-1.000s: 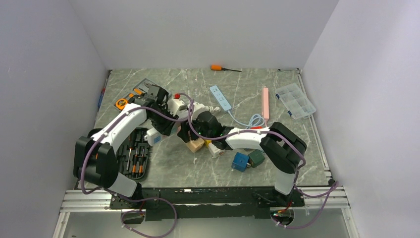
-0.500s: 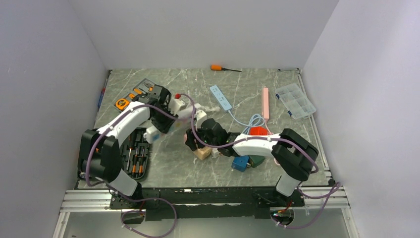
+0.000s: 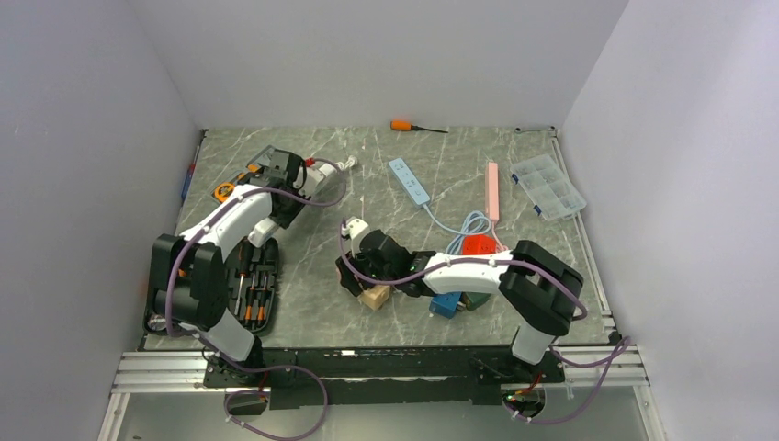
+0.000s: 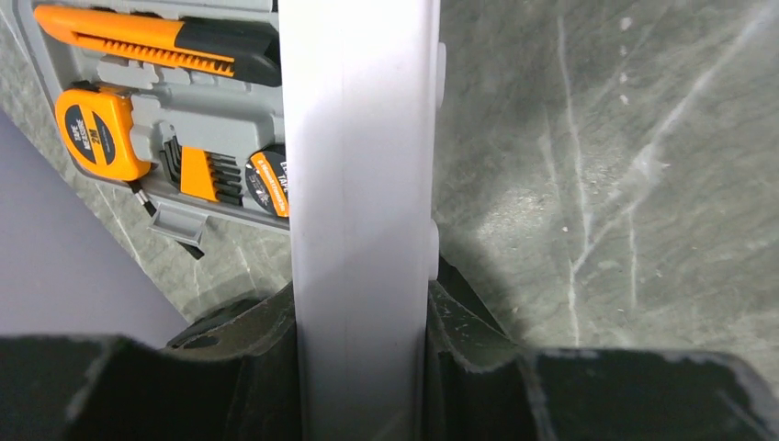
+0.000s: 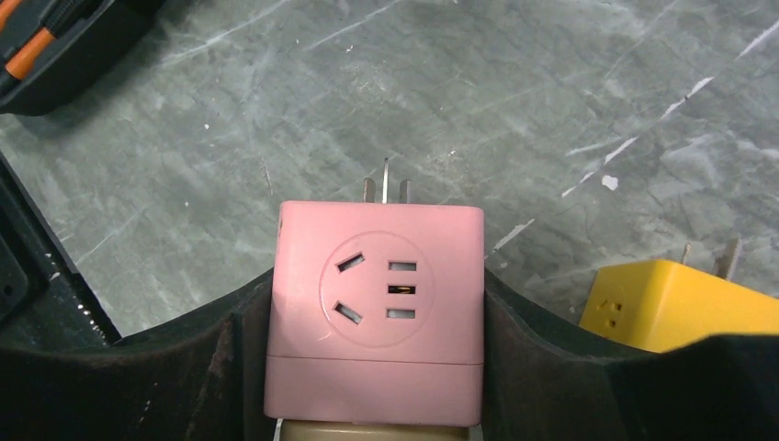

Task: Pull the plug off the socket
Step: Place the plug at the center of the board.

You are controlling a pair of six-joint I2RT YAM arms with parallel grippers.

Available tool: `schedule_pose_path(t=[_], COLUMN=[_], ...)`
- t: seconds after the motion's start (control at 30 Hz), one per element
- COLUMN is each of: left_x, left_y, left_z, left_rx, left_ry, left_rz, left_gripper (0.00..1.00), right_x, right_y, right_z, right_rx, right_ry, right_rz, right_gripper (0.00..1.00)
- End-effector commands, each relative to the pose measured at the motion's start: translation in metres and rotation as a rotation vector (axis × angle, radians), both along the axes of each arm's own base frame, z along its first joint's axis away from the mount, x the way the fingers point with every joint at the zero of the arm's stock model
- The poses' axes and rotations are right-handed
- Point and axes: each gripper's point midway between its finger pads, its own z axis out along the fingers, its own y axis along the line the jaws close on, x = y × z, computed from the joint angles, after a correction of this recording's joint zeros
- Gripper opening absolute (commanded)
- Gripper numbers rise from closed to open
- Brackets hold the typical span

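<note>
The white power strip (image 4: 358,138) is gripped across its narrow width by the left claw (image 4: 363,326). The claw's black fingers are pressed against both of the strip's sides. This grip is shown only in the left wrist view. There an open tool case (image 4: 197,138) with an orange utility knife (image 4: 156,41) and a tape measure (image 4: 96,133) is seen beyond the strip.

The pink adapter plug (image 5: 367,239) is clamped between the fingers of the right claw (image 5: 377,299), which are closed on its two flanks. Its socket face is turned toward the wrist camera. Its metal prongs (image 5: 386,188) are exposed, with only the marble table (image 3: 441,156) behind them. A yellow adapter (image 5: 680,308) is seen just to its right.

From above, the grips themselves are hidden by the arms, but the layout is made plain. The strip is held at the far left beside the tool case, and the plug is held near the middle of the table, well apart from it. A blue cube (image 3: 446,304) and an orange screwdriver (image 3: 404,126) are visible only in this overhead view.
</note>
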Motion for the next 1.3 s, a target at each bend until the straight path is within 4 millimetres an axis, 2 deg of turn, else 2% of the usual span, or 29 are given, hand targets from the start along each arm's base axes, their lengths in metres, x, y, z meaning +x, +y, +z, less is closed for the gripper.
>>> schedule_pose_path(t=[0.0,0.1,0.23,0.3,0.33,0.37,0.47,0.57,0.67,0.77,0.87,0.93,1.03,1.13,1.27], left_x=[0.013,0.015,0.019,0.02,0.02,0.021,0.026,0.032,0.036,0.038,0.039,0.042,0.049,0.059,0.073], left_y=[-0.025,-0.033,-0.043,-0.05,-0.053,-0.057,-0.069,-0.083,-0.095,-0.112,-0.132,-0.145,-0.162,-0.177,-0.197], left_z=[0.043,0.051,0.062,0.069,0.071,0.076,0.091,0.111,0.126,0.132,0.126,0.115,0.102,0.092,0.075], left_rx=[-0.139,-0.178,-0.214,-0.238,-0.252,-0.265,-0.307,-0.341,-0.361,-0.371,-0.363,-0.359,-0.378,-0.42,-0.449], left_ry=[-0.134,-0.142,-0.157,-0.162,-0.161,-0.167,-0.187,-0.215,-0.228,-0.232,-0.223,-0.195,-0.144,-0.115,-0.116], left_rz=[-0.043,-0.076,-0.13,-0.164,-0.18,-0.2,-0.265,-0.328,-0.382,-0.453,-0.512,-0.54,-0.558,-0.571,-0.616], left_gripper=[0.0,0.0,0.0,0.0,0.0,0.0,0.0,0.0,0.0,0.0,0.0,0.0,0.0,0.0,0.0], right_x=[0.0,-0.011,-0.015,-0.016,-0.016,-0.016,-0.013,-0.011,-0.011,-0.006,0.004,0.009,0.019,0.032,0.045], right_y=[0.03,0.033,0.027,0.025,0.025,0.025,0.026,0.025,0.015,-0.006,-0.037,-0.06,-0.095,-0.129,-0.162], right_z=[0.02,0.007,-0.014,-0.016,-0.013,-0.009,0.021,0.07,0.124,0.162,0.184,0.193,0.195,0.185,0.181], right_rx=[0.041,-0.007,-0.053,-0.059,-0.057,-0.053,-0.017,0.048,0.127,0.194,0.247,0.292,0.313,0.305,0.309], right_ry=[-0.087,-0.093,-0.077,-0.077,-0.082,-0.087,-0.12,-0.175,-0.218,-0.238,-0.226,-0.207,-0.198,-0.173,-0.167], right_rz=[0.083,0.13,0.142,0.145,0.147,0.149,0.147,0.151,0.151,0.118,0.063,0.031,-0.052,-0.165,-0.306], right_gripper=[0.4,0.54,0.72,0.86,0.96,0.99,1.0,1.0,1.0,1.0,1.0,1.0,1.0,1.0,1.0])
